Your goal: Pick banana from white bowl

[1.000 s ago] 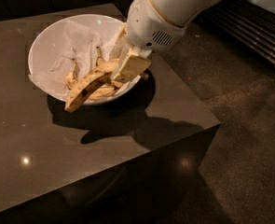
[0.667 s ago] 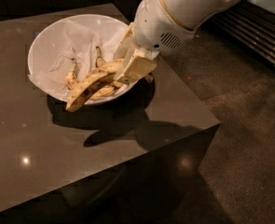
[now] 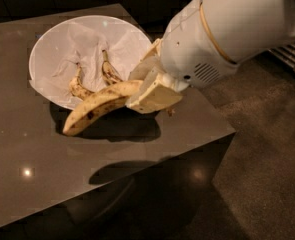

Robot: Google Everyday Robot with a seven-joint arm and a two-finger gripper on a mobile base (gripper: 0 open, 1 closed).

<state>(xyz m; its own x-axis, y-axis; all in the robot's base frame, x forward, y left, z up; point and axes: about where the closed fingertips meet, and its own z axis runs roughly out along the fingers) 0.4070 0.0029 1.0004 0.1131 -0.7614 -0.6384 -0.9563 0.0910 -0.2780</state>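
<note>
The banana (image 3: 97, 106), long, curved, yellow with dark speckles, hangs in the air over the near rim of the white bowl (image 3: 49, 46). My gripper (image 3: 149, 91) is shut on its right end and holds it lifted, its free tip pointing down-left over the table. The bowl is wide and round, lined with crumpled white paper. Two shorter, browner bananas (image 3: 108, 71) lie inside it, near its middle.
The bowl stands on a dark glossy table (image 3: 32, 154) whose right edge and near corner lie just below my arm (image 3: 237, 29). A dark floor lies to the right, with a slatted grille (image 3: 289, 54) at the far right.
My gripper has risen and pulled toward the near right with the banana in it. The banana has left the bowl's inside and now hangs above its rim.
</note>
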